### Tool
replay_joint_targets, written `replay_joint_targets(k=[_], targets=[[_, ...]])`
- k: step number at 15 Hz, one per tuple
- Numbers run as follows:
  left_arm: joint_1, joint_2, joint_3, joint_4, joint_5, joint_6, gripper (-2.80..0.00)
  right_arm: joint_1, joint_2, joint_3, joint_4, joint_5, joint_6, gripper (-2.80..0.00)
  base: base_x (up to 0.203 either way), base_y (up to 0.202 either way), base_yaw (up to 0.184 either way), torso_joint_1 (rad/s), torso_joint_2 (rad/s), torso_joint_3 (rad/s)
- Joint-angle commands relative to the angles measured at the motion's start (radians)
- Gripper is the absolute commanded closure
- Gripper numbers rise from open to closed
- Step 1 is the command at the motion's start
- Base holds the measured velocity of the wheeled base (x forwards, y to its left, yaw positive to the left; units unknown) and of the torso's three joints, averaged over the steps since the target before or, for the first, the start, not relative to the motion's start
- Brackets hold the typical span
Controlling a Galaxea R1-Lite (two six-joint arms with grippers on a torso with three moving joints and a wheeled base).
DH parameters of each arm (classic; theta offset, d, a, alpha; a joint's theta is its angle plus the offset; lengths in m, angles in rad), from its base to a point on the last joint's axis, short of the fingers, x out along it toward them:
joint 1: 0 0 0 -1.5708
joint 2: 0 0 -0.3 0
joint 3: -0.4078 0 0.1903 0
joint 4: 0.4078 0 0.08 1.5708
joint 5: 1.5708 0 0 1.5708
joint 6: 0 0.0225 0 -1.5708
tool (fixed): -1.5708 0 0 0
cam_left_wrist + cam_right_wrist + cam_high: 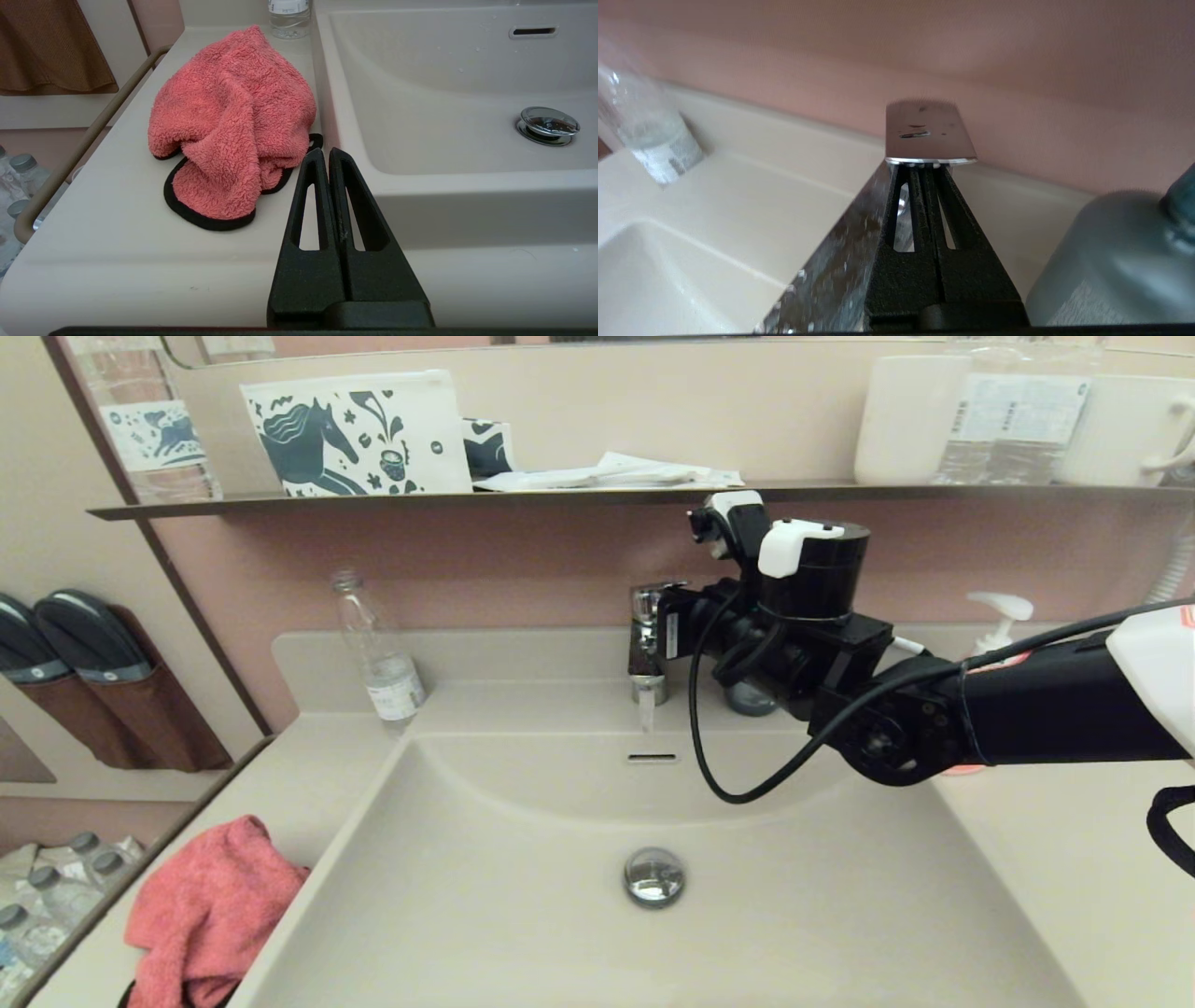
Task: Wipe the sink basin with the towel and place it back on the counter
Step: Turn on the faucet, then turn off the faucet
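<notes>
While its fingers are pressed together on nothing, the left gripper [325,156] hangs over the counter [117,242], the crumpled towel [229,121] just ahead of its tips and the sink basin [444,121] alongside. Further right, the right gripper [924,175], fingers likewise closed and empty, has its tips tucked under the chrome faucet handle [928,133], a grey bottle [1111,261] beside it.

Towel [210,915] cut off by head view's lower edge; left pincer [325,151] unseen there.

Chrome faucet [647,644], running; clear bottle [378,653] behind; horse-print pouch [359,434] on dark shelf [280,504].
</notes>
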Motion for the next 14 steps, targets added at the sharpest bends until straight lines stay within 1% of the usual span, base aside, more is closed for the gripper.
replay_joint_targets(k=[1, 4, 6, 9, 14], targets=[[0.000, 0.000, 0.000, 0.000, 0.000, 0.000, 0.00, 0.000, -0.007, -0.022, -0.006, -0.001, -0.001, 0.00, 0.000, 0.000, 0.000, 0.000, 0.00, 0.000], [0.000, 0.000, 0.000, 0.000, 0.000, 0.000, 0.00, 0.002, -0.019, -0.021, -0.006, -0.003, -0.001, 0.00, 0.000, 0.000, 0.000, 0.000, 0.00, 0.000], [0.000, 0.000, 0.000, 0.000, 0.000, 0.000, 0.00, 0.004, -0.040, 0.009, -0.003, -0.020, -0.002, 0.00, 0.000, 0.000, 0.000, 0.000, 0.00, 0.000], [0.000, 0.000, 0.000, 0.000, 0.000, 0.000, 0.00, 0.005, -0.111, 0.138, 0.008, -0.035, -0.018, 0.00, 0.000, 0.000, 0.000, 0.000, 0.00, 0.000], [0.000, 0.000, 0.000, 0.000, 0.000, 0.000, 0.00, 0.010, -0.190, 0.232, 0.034, -0.040, -0.036, 0.00, 0.000, 0.000, 0.000, 0.000, 0.00, 0.000]])
